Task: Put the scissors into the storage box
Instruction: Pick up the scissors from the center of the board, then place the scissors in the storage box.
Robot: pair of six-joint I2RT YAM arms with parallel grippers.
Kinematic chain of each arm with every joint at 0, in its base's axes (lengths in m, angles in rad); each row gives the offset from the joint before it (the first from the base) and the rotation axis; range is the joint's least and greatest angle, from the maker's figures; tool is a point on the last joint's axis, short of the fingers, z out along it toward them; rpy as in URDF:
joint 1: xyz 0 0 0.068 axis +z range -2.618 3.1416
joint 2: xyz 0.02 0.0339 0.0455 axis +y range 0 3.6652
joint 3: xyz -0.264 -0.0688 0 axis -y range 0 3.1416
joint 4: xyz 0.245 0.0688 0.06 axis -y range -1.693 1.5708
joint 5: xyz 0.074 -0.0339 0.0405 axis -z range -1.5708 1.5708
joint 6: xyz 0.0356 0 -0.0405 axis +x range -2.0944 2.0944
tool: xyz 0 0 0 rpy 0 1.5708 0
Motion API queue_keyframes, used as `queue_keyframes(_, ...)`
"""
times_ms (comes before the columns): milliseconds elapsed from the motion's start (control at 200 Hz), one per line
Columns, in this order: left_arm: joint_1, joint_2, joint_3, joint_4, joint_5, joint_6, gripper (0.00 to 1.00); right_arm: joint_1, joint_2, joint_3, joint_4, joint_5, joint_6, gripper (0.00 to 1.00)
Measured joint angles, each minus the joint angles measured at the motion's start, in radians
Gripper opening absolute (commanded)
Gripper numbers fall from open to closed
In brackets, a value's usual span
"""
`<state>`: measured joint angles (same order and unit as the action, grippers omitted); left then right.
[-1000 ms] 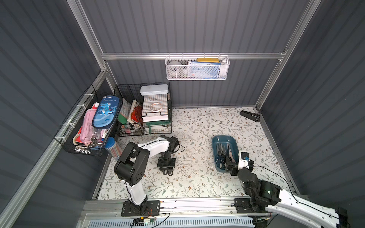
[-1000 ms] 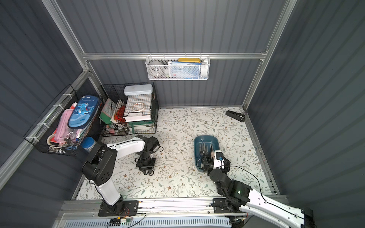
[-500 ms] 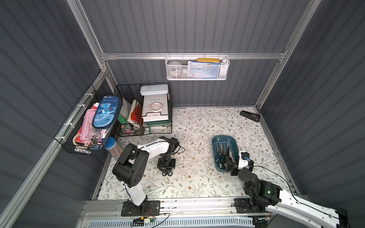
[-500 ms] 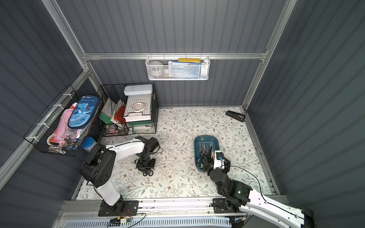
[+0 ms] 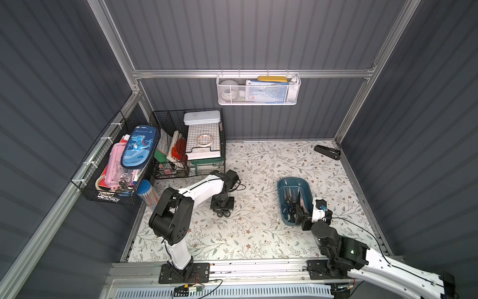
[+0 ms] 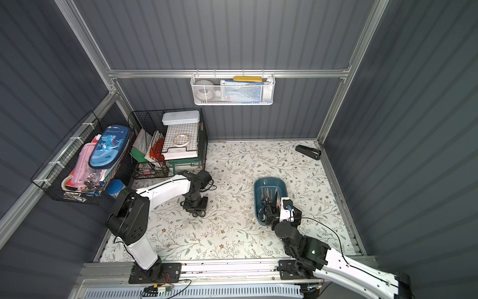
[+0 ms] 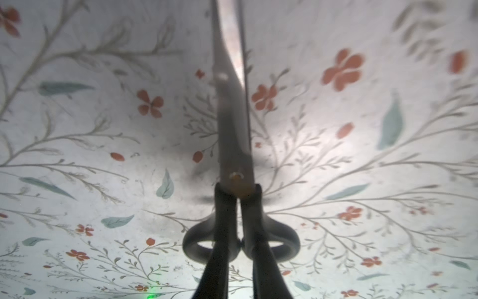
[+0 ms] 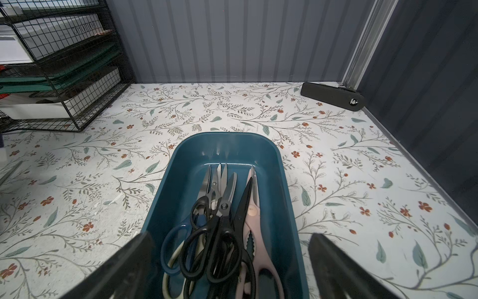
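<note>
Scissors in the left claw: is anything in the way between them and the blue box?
Nothing lies on the table between the scissors, gripped by the left gripper, and the storage box. But the open right gripper hangs over the box's near end, and other scissors already lie inside.

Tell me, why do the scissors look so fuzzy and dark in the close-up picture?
Left wrist view: the black-handled scissors sit very near the lens, so the blades blur, and the bright mat behind leaves them shadowy. Right wrist view: the other scissors in the storage box are sharp; only the right fingers smear at the edge. Both top views: crisp and evenly lit.
</note>
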<state>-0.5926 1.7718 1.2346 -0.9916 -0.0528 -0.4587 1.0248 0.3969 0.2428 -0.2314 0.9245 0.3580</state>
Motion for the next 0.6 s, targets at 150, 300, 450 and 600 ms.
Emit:
queue_keyframes(150,-0.054,0.019,0.16,-0.041,0.003,0.0,0.07,0.0,0.001,0.0,0.0,0.0,0.0,0.99)
queue_keyframes(300,-0.133,0.113,0.369,-0.063,0.021,0.002,0.08,0.0,-0.001,0.0,-0.001,0.0,0.0,0.99)
queue_keyframes(450,-0.229,0.266,0.558,-0.072,0.075,0.004,0.09,0.0,-0.034,0.013,-0.033,0.002,0.011,0.99)
queue_keyframes(600,-0.316,0.426,0.74,-0.084,0.148,0.003,0.1,0.0,-0.108,0.027,-0.067,0.005,0.029,0.99)
